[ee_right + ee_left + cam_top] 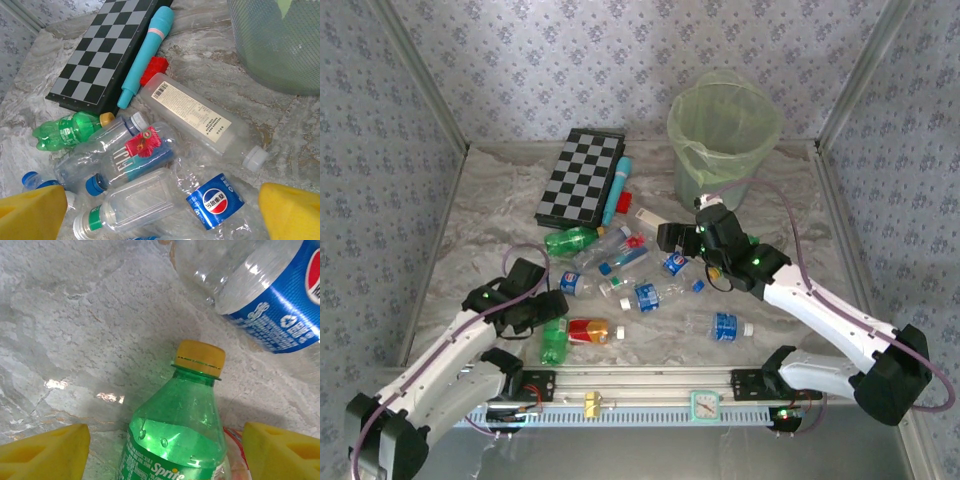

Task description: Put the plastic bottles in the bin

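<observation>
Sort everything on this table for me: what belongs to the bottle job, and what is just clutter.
Belongs to the job:
plastic bottles scattered mid-table, including the green Sprite bottle and the Pepsi bottles
bin

Just lying about:
checkerboard
cyan tube
red block

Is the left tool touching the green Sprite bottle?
Apart. The left wrist view shows a gap between the Sprite bottle and each yellow finger of the open left tool.
</observation>
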### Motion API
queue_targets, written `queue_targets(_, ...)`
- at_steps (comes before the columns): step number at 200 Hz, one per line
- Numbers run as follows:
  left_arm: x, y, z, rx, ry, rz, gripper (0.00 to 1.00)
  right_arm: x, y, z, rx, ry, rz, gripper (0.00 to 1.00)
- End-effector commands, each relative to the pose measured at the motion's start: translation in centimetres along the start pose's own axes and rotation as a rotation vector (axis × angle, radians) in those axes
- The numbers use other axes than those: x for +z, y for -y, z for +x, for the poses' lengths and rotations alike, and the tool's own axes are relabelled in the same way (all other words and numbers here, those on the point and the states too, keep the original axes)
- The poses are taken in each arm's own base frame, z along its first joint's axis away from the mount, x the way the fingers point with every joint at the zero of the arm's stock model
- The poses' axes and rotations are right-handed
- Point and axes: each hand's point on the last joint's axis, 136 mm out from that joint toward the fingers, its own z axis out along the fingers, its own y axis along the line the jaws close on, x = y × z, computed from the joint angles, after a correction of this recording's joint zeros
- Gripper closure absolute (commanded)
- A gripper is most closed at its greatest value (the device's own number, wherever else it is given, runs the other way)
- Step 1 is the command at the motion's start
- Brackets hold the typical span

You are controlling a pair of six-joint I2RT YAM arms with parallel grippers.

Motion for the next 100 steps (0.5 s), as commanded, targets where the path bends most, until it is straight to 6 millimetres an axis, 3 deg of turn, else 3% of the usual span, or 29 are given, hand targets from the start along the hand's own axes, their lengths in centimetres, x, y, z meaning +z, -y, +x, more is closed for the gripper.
queue_targets(1, 0.6, -0.4, 0.4, 0.000, 0.003, -0.022, 0.21, 0.3, 0.1, -0.2, 0.018, 0.021, 0.017, 0.00)
queue_targets(100, 2.5, -0.3, 0.9, 0.012, -0.003, -0.021, 0.21, 0.1, 0.6, 0.2, 0.010, 0.018, 0.062, 0.00)
